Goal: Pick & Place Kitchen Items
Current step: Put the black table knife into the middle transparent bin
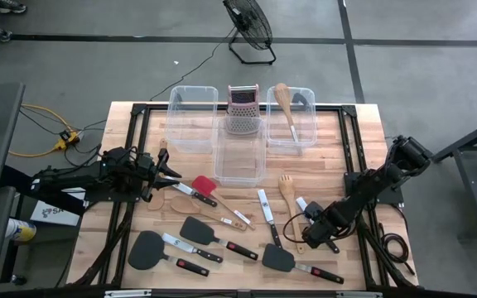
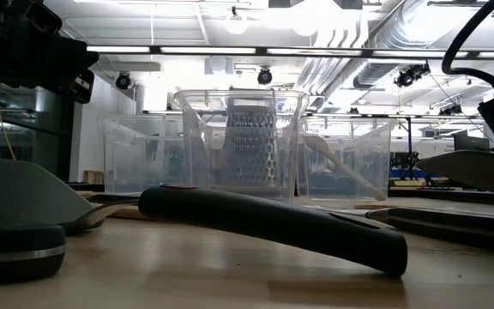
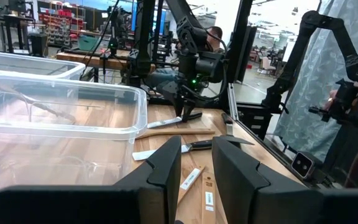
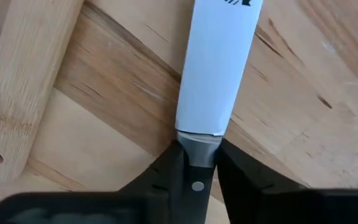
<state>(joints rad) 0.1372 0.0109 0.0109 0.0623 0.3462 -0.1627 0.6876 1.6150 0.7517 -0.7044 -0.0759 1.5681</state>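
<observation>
My right gripper (image 4: pixel 194 163) is clamped on the knife (image 4: pixel 219 68) (blade ahead); I should lift level off the counter (image 4: pixel 303 93).

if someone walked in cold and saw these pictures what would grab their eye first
Probably the right tool, low over the table's near right part with its fingers closed on a knife where the white-sleeved blade meets the black handle, beside a wooden handle. Next, the clear bins along the far edge, with a steel grater standing behind the middle one. The left tool waits at the left side above the scattered spatulas.
</observation>
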